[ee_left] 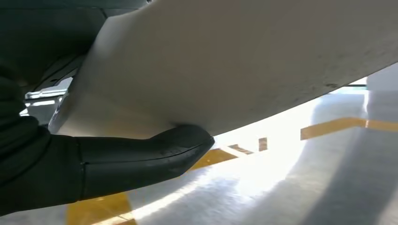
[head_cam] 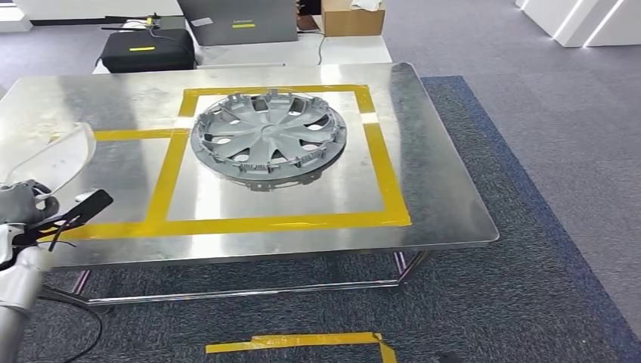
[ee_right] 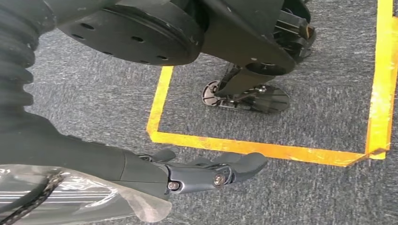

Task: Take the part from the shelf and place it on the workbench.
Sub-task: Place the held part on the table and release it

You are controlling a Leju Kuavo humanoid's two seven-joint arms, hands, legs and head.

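My left hand is at the workbench's left front edge and holds a white curved part that reaches over the metal top. Up close, its thumb presses against the underside of the white part, just above the shiny surface and its yellow tape. A grey wheel cover lies flat inside the yellow taped square on the bench. My right hand hangs over the grey carpet with its fingers stretched out and nothing in them.
Behind the bench stand a black case, a grey box and a cardboard box. Yellow tape marks the carpet in front of the bench. White blocks stand at the far right.
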